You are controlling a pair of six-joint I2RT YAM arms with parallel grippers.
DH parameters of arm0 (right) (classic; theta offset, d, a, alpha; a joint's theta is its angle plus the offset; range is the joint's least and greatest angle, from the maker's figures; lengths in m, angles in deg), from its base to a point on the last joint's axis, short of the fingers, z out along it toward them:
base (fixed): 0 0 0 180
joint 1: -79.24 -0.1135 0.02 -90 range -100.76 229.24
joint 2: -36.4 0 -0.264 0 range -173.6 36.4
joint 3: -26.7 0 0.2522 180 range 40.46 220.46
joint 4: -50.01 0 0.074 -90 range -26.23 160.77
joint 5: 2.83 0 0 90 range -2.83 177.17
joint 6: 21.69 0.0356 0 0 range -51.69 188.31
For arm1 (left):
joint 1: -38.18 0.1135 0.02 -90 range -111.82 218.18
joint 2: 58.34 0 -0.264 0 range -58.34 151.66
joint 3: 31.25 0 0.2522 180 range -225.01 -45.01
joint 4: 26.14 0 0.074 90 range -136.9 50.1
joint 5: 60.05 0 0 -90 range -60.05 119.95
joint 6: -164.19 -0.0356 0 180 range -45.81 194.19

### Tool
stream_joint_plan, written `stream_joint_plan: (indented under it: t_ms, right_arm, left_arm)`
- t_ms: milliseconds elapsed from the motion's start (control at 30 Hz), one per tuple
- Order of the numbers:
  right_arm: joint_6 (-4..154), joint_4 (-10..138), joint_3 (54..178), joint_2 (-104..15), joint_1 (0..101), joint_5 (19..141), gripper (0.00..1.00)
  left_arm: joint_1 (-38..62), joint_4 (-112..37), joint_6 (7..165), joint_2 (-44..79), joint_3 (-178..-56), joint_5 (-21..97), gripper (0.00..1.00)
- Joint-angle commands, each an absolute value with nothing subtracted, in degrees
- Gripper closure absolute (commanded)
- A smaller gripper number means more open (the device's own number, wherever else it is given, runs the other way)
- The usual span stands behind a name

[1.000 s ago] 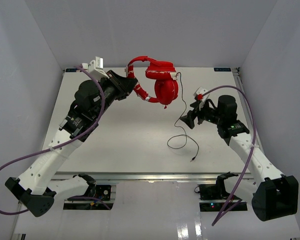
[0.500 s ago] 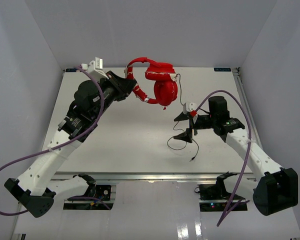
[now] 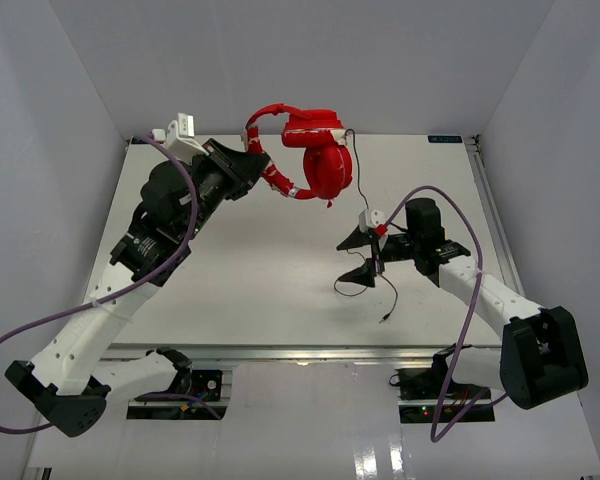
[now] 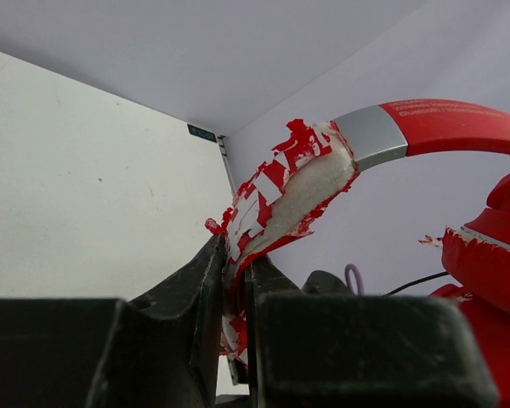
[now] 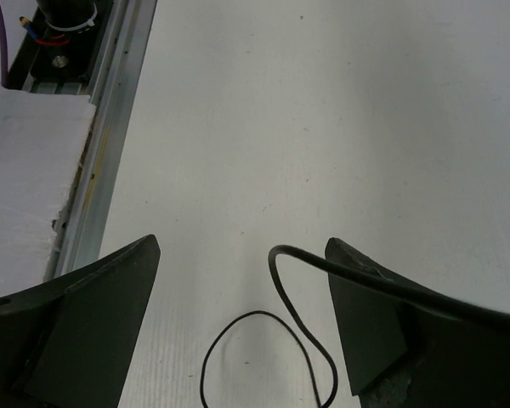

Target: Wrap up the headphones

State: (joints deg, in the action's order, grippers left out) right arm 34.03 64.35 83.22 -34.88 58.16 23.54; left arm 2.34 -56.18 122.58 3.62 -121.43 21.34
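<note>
The left gripper is clamping its jaws on the headphones by the headband, holding them over the far middle of the table. The left wrist view alone is showing red skin flaking off white foam, and faint lettering on the red band, too small to read. The right gripper is standing with its jaws apart. The right wrist view is showing the black cable lying across one finger and looping on the table. A dark label at the far edge is staying illegible.
</note>
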Motion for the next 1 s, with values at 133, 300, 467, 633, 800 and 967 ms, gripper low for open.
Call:
stream_joint_plan:
  t_ms: [133,300,467,633,800,967]
  right_arm:
    - [45.18,50.52,79.05,-33.68,57.79,17.84,0.45]
    - [42.92,54.76,78.7,-29.88,57.79,20.33,0.83]
    - [37.12,69.55,82.51,-24.54,57.15,32.15,0.92]
    - [26.41,94.78,94.93,-23.65,53.75,50.72,0.92]
    - [21.37,104.38,97.35,-22.76,48.87,72.49,0.92]
    - [17.88,107.49,95.07,-21.21,48.52,83.24,0.92]
  left_arm:
    - [2.49,-51.58,129.62,0.88,-123.48,17.95,1.0]
    - [2.51,-53.21,128.82,1.47,-125.29,14.64,1.0]
    - [2.58,-55.01,127.19,3.28,-125.33,11.87,1.0]
    - [2.58,-55.46,125.64,8.17,-123.2,10.05,1.0]
    - [2.58,-56.15,125.69,16.39,-123.22,6.47,1.0]
    - [2.58,-56.51,126.54,21.76,-123.08,5.73,1.0]
